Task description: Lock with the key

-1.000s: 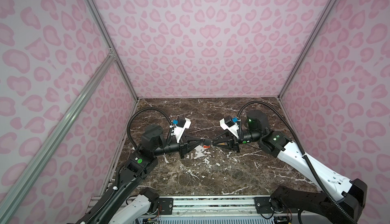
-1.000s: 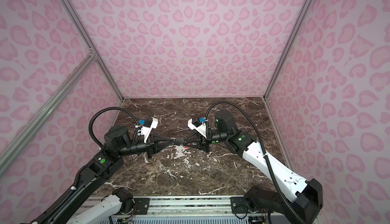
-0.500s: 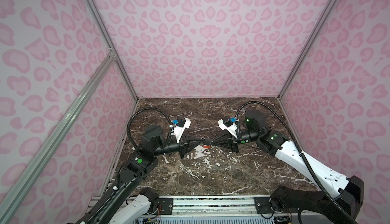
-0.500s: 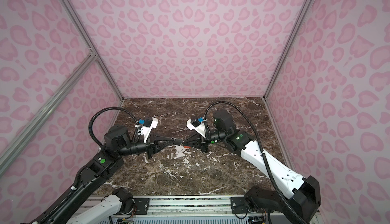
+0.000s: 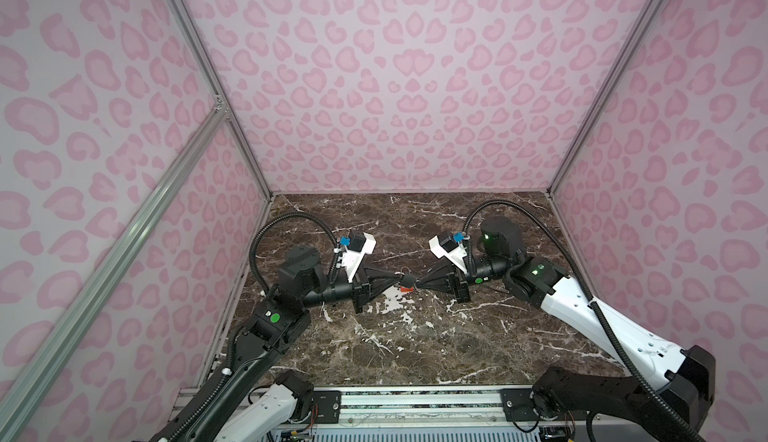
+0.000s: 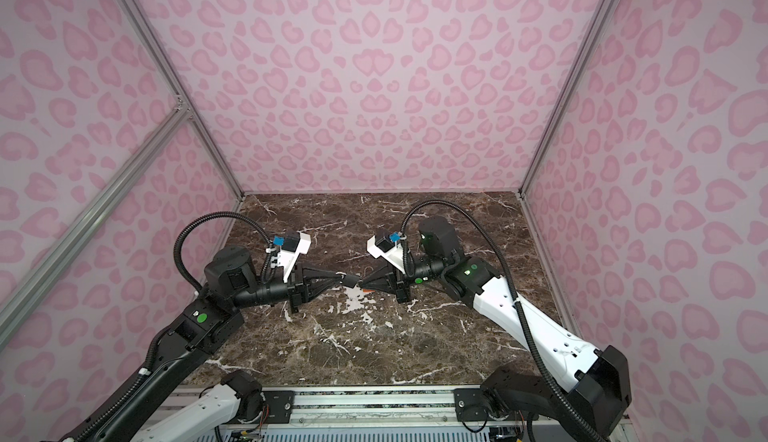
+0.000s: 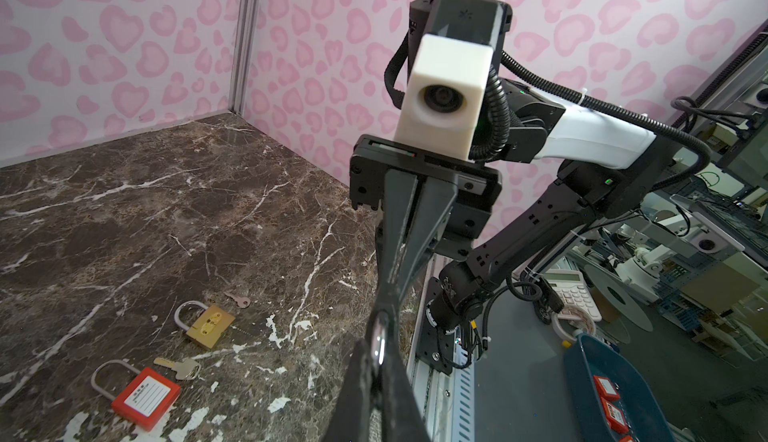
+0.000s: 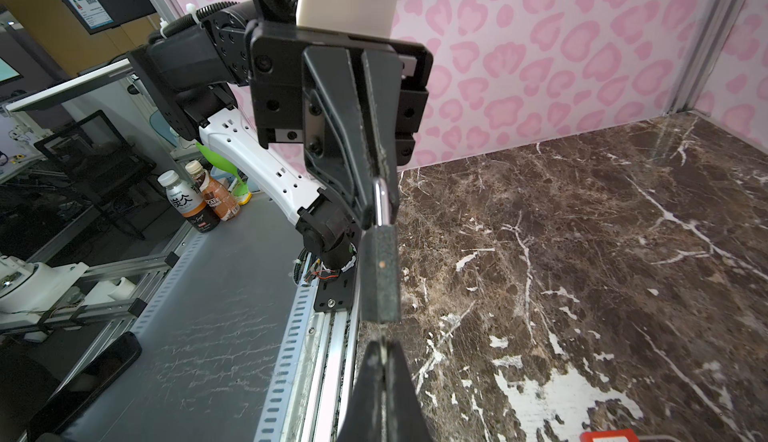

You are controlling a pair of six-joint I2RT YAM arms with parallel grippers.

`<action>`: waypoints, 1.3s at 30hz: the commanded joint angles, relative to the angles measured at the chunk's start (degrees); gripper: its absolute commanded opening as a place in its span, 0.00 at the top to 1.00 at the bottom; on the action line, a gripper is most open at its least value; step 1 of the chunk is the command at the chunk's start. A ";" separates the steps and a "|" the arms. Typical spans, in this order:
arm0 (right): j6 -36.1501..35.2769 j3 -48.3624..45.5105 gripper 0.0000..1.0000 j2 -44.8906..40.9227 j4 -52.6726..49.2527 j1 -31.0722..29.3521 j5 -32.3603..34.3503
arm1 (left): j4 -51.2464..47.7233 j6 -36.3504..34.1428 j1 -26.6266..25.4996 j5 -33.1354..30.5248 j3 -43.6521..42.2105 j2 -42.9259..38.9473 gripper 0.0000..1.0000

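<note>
A dark grey padlock (image 8: 380,269) hangs in the air between my two grippers, above the marble table (image 5: 415,344). My left gripper (image 7: 376,361) is shut on its silver shackle (image 8: 379,203). My right gripper (image 8: 384,342) is shut at the lock's underside, with a thin sliver of metal, the key (image 8: 383,329), between its tips and the lock body. In both top views the padlock (image 5: 407,281) (image 6: 351,281) sits between the left gripper (image 5: 397,279) (image 6: 340,279) and the right gripper (image 5: 417,284) (image 6: 362,284), tip to tip at mid-table. Most of the key is hidden.
On the table below lie a red padlock (image 7: 145,396), a brass padlock (image 7: 210,326) and two loose keys (image 7: 178,367) (image 7: 239,300). Pink patterned walls (image 5: 411,86) close in the back and both sides. A metal rail (image 5: 415,402) runs along the front edge.
The right gripper has closed its jaws at the padlock's underside, and its arm has shifted slightly toward the lock. The left gripper has held still with the shackle.
</note>
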State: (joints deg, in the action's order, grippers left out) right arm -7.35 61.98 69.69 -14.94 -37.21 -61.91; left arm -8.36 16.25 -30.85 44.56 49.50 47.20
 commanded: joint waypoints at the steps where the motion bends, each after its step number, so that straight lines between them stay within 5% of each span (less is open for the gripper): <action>1: -0.61 -0.83 1.00 -0.30 -0.70 0.14 0.76 | 0.37 -1.08 0.00 -0.21 1.20 -0.53 0.96; 34: -0.47 -6.00 1.00 -5.27 -2.31 4.74 2.06 | -1.35 -2.23 0.23 0.31 5.25 1.97 0.96; 39: 2.37 -9.55 1.00 -8.57 1.97 7.51 7.41 | -1.69 -3.03 0.20 -0.11 5.34 3.52 0.96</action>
State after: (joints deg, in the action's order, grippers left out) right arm -7.33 54.24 62.59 -16.49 -30.85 -58.22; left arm -11.94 14.41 -30.72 44.16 53.98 50.04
